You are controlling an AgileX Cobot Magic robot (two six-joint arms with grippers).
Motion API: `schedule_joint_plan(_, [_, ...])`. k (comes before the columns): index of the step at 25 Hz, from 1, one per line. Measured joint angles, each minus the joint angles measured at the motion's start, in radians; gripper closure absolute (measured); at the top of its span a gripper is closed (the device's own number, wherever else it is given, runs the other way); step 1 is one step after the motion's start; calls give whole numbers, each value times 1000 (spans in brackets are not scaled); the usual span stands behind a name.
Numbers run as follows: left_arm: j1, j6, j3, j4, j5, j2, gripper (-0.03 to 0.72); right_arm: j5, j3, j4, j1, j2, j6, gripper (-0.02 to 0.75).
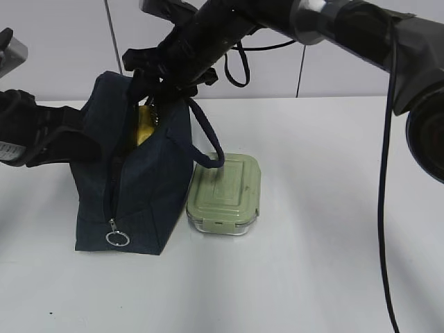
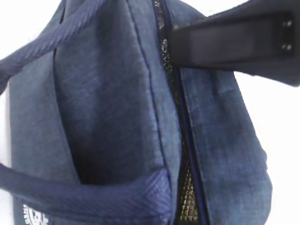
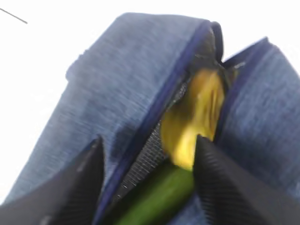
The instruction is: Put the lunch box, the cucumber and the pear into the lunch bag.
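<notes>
One lunch bag (image 1: 149, 187) stands on the left of the table (image 1: 312, 263), and it has one strap handle (image 1: 208, 139), one zipper (image 1: 113, 180) and one silver ring pull (image 1: 117, 238). One lunch box (image 1: 225, 193) sits just right of the bag, with one sage-green lid (image 1: 229, 184). Inside the bag's opening there is one pear (image 3: 197, 112) and one cucumber (image 3: 154, 197). Two robot arms are in view, one on the left (image 1: 35, 132) and one reaching in from the far right (image 1: 333, 24).
</notes>
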Motion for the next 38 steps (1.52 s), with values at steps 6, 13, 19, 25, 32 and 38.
schedule_joint_plan(6, [0, 0, 0, 0, 2, 0, 707, 34, -89, -17, 0, 0, 0, 194])
schedule_joint_plan(13, [0, 0, 0, 0, 5, 0, 707, 226, -275, -354, 0, 0, 116, 198])
schedule_joint_plan(19, [0, 0, 0, 1, 5, 0, 707, 241, -288, -466, -11, 0, 165, 237])
schedule_joint_plan(25, [0, 0, 0, 3, 7, 0, 707, 244, -278, -554, -22, -17, 187, 241])
schedule_joint_plan(32, [0, 0, 0, 4, 11, 0, 707, 244, -132, -419, -186, -78, 183, 244])
schedule_joint_plan(38, [0, 1, 0, 5, 13, 0, 707, 242, 39, -192, -339, -125, 88, 245])
